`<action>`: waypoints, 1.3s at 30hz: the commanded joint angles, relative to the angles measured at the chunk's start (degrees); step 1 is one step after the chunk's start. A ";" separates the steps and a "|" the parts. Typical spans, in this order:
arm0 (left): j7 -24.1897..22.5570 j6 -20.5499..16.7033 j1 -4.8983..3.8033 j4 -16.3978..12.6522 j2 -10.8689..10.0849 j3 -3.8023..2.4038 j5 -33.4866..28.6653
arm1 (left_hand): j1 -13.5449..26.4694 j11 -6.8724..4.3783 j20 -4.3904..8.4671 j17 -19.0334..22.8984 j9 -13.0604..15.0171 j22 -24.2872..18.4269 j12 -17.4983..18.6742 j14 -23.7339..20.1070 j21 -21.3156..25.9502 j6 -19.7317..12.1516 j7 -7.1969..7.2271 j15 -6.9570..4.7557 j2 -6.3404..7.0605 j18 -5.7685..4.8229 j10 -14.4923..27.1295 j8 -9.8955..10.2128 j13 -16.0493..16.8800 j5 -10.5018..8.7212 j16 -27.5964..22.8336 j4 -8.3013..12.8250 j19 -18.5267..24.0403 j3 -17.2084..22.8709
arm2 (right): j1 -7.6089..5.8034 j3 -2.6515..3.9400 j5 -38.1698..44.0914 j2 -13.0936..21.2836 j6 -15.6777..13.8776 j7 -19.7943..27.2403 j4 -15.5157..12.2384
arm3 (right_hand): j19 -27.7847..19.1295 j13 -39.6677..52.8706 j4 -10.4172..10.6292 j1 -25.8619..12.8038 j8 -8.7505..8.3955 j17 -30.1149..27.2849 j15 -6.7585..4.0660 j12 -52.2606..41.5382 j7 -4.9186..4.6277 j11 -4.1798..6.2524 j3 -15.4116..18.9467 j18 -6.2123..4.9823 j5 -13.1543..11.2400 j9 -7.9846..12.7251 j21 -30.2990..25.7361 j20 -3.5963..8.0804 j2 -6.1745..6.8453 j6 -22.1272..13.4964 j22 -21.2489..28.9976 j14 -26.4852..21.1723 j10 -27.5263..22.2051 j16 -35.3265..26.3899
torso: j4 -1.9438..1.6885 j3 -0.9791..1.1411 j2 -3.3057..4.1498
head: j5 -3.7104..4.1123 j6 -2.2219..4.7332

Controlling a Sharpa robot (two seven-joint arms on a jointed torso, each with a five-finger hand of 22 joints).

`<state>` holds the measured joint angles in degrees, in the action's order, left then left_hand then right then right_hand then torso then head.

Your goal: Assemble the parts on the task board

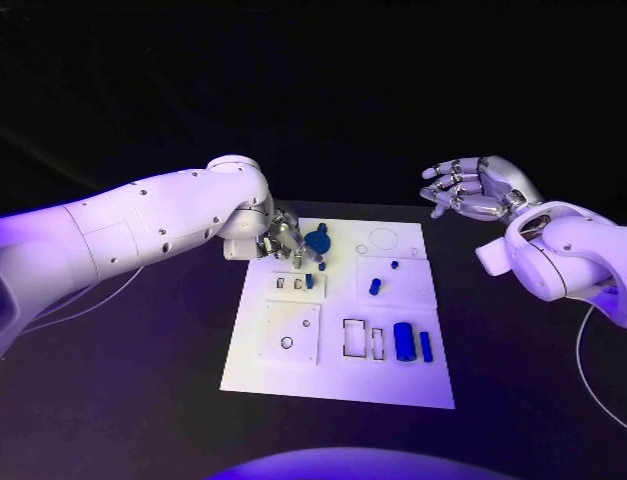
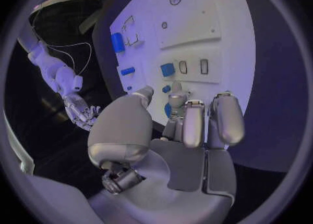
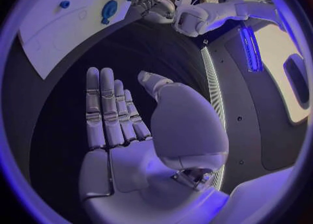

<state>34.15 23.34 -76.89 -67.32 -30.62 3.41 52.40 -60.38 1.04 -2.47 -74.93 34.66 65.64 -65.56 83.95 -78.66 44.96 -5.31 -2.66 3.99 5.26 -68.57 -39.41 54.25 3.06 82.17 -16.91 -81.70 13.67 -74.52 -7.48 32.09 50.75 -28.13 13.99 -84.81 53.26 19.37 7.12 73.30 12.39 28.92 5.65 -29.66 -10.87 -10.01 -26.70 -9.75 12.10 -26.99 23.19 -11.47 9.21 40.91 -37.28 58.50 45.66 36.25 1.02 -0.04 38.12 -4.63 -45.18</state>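
The white task board (image 1: 274, 350) lies in the middle of the table. My left hand (image 1: 287, 243) hovers low over its far left corner, fingertips (image 2: 178, 100) pointing down at the board. A round blue part (image 1: 318, 240) sits right beside those fingers; a patch of blue (image 2: 168, 110) shows between thumb and fingers, and I cannot tell if it is held. Other blue parts lie on the board: a thick cylinder (image 1: 403, 340), a slim bar (image 1: 426, 346) and a small peg (image 1: 375, 286). My right hand (image 1: 475, 188) is raised beyond the board's far right corner, fingers spread, holding nothing.
Empty rectangular slots (image 1: 354, 337) and a round hole (image 1: 286, 343) mark the board's near half. A thin white cable (image 1: 590, 385) trails on the black table at the right. Dark bare tabletop surrounds the board on all sides.
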 commanded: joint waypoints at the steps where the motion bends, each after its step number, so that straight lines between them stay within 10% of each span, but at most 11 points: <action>1: 0.55 2.13 0.10 0.24 0.48 0.05 0.47 | -0.05 -0.07 0.13 -0.43 0.07 0.03 0.17 1.77 -0.40 -0.37 -0.01 -0.27 -0.43 -0.88 0.52 -0.20 -0.14 -0.24 -0.26 0.13 -0.16 -0.36 | 0.04 0.01 -5.83 -0.26 -0.87 3.83 0.31 | -0.18 -3.24 -0.66 0.36 0.25 -1.78 0.42 1.69 -3.52 -0.25 0.18 -0.57 0.20 0.29 -2.94 -0.43 0.03 -0.62 2.75 -0.15 -0.28 -4.04 | 0.04 0.08 0.04 | 0.12 -0.21; 39: 0.84 4.24 1.71 1.63 2.02 0.25 -0.53 | -3.13 0.13 -0.09 -0.22 0.51 0.30 0.53 1.62 -0.57 -1.11 -0.23 -0.09 -1.55 -0.89 1.25 -0.31 -0.81 -0.23 -0.58 0.30 0.06 0.43 | 0.44 -0.04 -10.06 -1.56 -1.12 4.66 1.60 | 1.12 -7.65 -1.01 -0.05 0.50 -3.73 0.95 2.85 -4.02 -0.73 1.18 -0.57 0.56 0.88 -6.42 -0.91 -0.89 -1.01 6.67 0.65 -0.04 -8.93 | -0.12 0.03 -0.12 | 0.48 -1.41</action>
<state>34.92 27.06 -75.21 -65.73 -28.83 3.67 52.42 -63.10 1.13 -2.47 -74.92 35.08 65.89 -65.34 83.95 -78.84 44.34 -5.52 -2.66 2.49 5.26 -67.66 -39.41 53.51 3.07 81.98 -16.58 -81.70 13.69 -74.15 -7.53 22.22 49.28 -29.01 18.44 -83.25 54.00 11.71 6.09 73.18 12.61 25.25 6.65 -27.15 -10.82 -10.35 -25.95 -9.75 12.38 -26.16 16.94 -12.27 8.85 40.13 -30.62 58.74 45.66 27.55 0.94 -0.07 38.02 -4.22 -46.53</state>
